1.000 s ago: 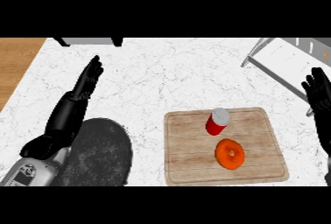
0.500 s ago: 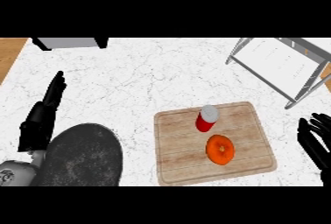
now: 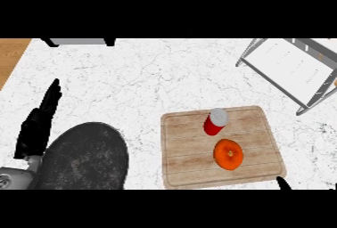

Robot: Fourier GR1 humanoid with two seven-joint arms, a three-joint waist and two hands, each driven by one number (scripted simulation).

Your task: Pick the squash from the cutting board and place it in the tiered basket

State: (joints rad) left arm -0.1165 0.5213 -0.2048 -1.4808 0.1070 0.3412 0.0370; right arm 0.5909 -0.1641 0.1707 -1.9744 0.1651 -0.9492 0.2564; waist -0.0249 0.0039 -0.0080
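1. Orange squash (image 3: 228, 154) is lying on the wooden cutting board (image 3: 184, 164), in the board's lower right half, nothing touching it.
2. Red can (image 3: 215, 122) with a pale silver top is standing upright on the same board, just above the squash and near the board's upper edge; a narrow gap is showing between the two.
3. Cutting board is sitting flat on the white marbled surface (image 3: 132, 80), right of centre in the head view.
4. Tiered basket (image 3: 289, 67), grey metal frame with a white shelf, is occupying the upper right corner, well apart from the board and tilted across the view.
5. Left hand (image 3: 41, 124) is showing at the left edge, fingers straight and pointing up the view, released and grasping nothing, resting over the surface well apart from the board.
6. Right hand (image 3: 283, 183) is barely entering at the lower edge, just beside the board's lower right corner; only a dark tip is showing, so I cannot tell whether it is released or clenched.
7. Large dark speckled round shape (image 3: 82, 158) is filling the lower left, next to the left forearm; what it is I cannot tell.
8. Grey object with dark legs (image 3: 79, 42) is sitting at the top left edge; a strip of wooden floor (image 3: 12, 55) is showing beyond the surface's left corner.
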